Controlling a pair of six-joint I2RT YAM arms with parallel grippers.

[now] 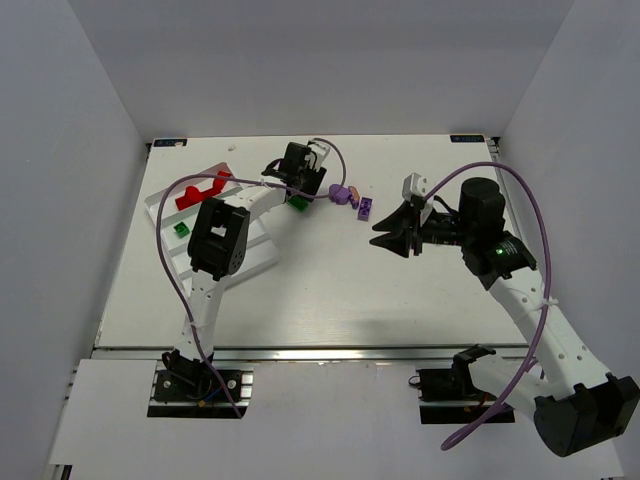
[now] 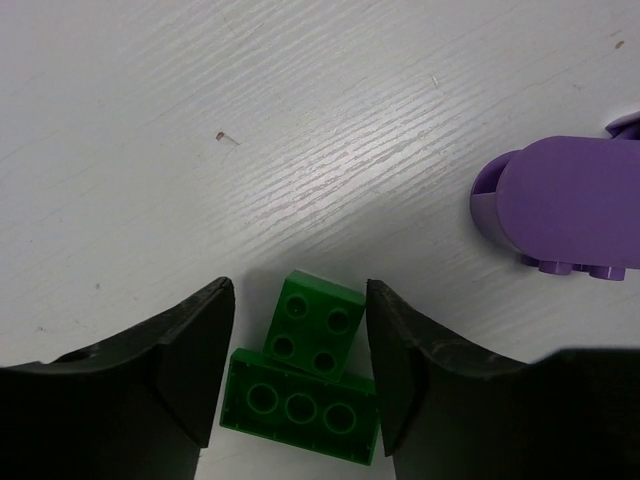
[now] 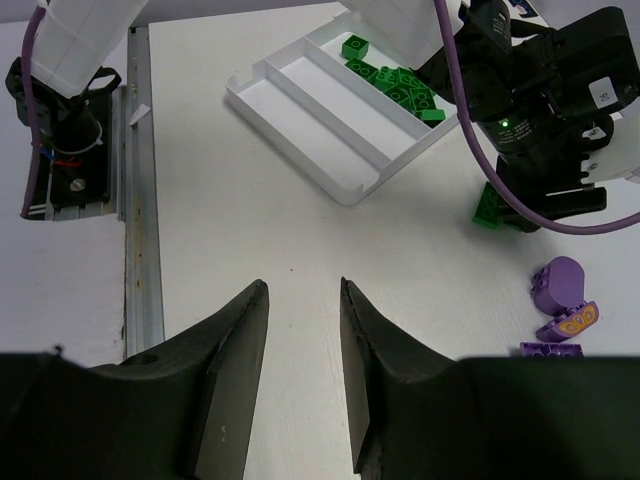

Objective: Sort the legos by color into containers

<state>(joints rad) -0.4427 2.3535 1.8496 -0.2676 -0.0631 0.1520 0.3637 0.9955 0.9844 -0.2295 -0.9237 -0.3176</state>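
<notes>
3 views: 1 overhead, 2 wrist-mounted.
Left wrist close above green legos [image 2: 318, 345]; right wrist and overhead share them, farther off.

Two green studded plastic bricks [image 2: 300, 400] lie on a white, faintly wood-grained table [image 2: 300, 130], beside a purple rounded plastic brick [image 2: 570, 200]; the white ridged plastic tray [image 3: 300, 110] holds further green bricks [image 3: 395, 80] and red plastic pieces [image 1: 200, 190]
</notes>
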